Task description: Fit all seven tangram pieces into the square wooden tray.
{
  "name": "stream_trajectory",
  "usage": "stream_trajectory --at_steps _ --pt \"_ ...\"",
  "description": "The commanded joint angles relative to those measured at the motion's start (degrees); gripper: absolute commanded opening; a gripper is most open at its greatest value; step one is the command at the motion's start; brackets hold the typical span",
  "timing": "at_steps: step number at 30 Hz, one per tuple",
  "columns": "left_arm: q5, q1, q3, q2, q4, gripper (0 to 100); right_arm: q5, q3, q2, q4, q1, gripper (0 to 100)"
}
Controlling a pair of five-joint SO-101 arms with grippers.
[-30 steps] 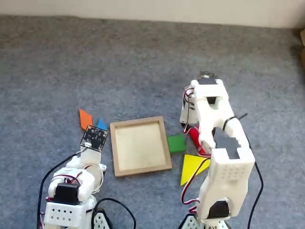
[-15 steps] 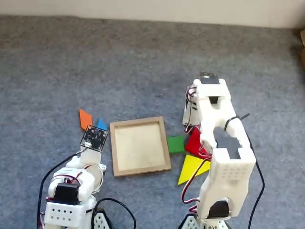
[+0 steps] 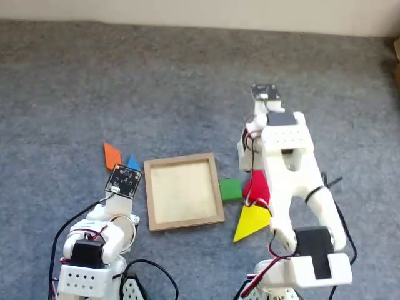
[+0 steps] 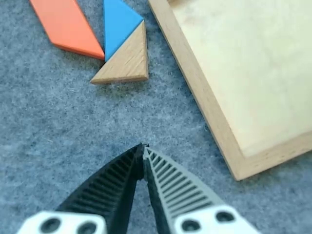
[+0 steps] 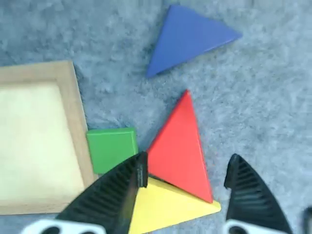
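The square wooden tray (image 3: 150, 194) lies with nothing in it between the arms. To its left lie an orange parallelogram (image 3: 111, 155), a small blue triangle (image 3: 133, 164) and a wooden triangle (image 4: 126, 61). My left gripper (image 4: 144, 148) is shut on nothing, over carpet short of those pieces. To the tray's right lie a green square (image 3: 230, 189), a red triangle (image 3: 257, 186) and a yellow triangle (image 3: 250, 222), all touching. My right gripper (image 5: 187, 168) is open, with its fingers either side of the red triangle (image 5: 178, 146). A large blue triangle (image 5: 187, 36) lies beyond.
Everything rests on grey carpet (image 3: 156, 87), which runs bare to the far wall. The right arm (image 3: 284, 156) stands over the pieces right of the tray and hides the large blue triangle in the high view. The tray rim (image 5: 78, 117) sits against the green square (image 5: 112, 148).
The right arm has risen, and its wrist has swung farther out. More of the red triangle now shows, flat beside the green square. The left arm has not moved.
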Motion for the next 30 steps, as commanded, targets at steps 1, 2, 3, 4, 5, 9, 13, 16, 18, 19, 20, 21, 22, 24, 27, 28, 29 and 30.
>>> stream_trajectory --at_steps 1,2,3,4,5,9,13,16,18,19,20,21,22,24,27,28,29,30 --pt "0.1 -0.4 1.1 -3.3 0.7 1 3.8 5.1 -3.5 -5.7 -0.6 25.3" --pt "0.1 -0.4 1.1 -3.3 0.7 1 4.7 6.5 -2.9 -6.4 -0.6 25.3" --pt "0.1 -0.4 1.1 -3.3 0.7 1 5.3 7.7 -2.1 -6.9 -0.9 25.3" --pt "0.1 -0.4 1.1 -3.3 0.7 1 5.6 8.6 -1.0 -7.0 -1.4 25.4" --pt "0.1 -0.4 1.1 -3.3 0.7 1 5.8 8.7 0.0 -7.0 -1.5 25.4" --pt "0.1 -0.4 1.1 -3.3 0.7 1 5.7 6.1 6.4 -7.0 -3.8 29.6" --pt "0.1 -0.4 1.1 -3.3 0.7 1 5.6 2.8 12.0 -6.9 -4.2 37.8" --pt "0.1 -0.4 1.1 -3.3 0.7 1 5.6 1.2 15.2 -6.9 -4.1 37.9" --pt "0.1 -0.4 1.1 -3.3 0.7 1 5.6 0.4 16.7 -6.6 -3.8 37.9" --pt "0.1 -0.4 1.1 -3.3 0.7 1 5.7 0.0 17.2 -6.5 -3.6 37.9" --pt "0.1 -0.4 1.1 -3.3 0.7 1 5.8 -0.1 17.4 -6.3 -3.2 37.9" --pt "0.1 -0.4 1.1 -3.3 0.7 1 5.9 -0.3 17.4 -5.8 -2.8 37.9" --pt "0.1 -0.4 1.1 -3.3 0.7 1 6.0 -0.4 17.4 -5.0 -2.5 37.9" --pt "0.1 -0.4 1.1 -3.3 0.7 1 7.4 -0.4 17.4 -3.5 -1.8 37.9" --pt "0.1 -0.4 1.1 -3.3 0.7 1 11.3 -0.4 17.5 -1.8 -1.8 37.8" --pt "0.1 -0.4 1.1 -3.3 0.7 1 12.1 -0.4 17.5 -1.1 -1.8 37.8" --pt "0.1 -0.4 1.1 -3.3 0.7 1 12.9 -0.4 17.5 -0.4 -1.9 37.8" --pt "0.1 -0.4 1.1 -3.3 0.7 1 13.6 -0.4 17.5 0.1 -1.9 37.8"
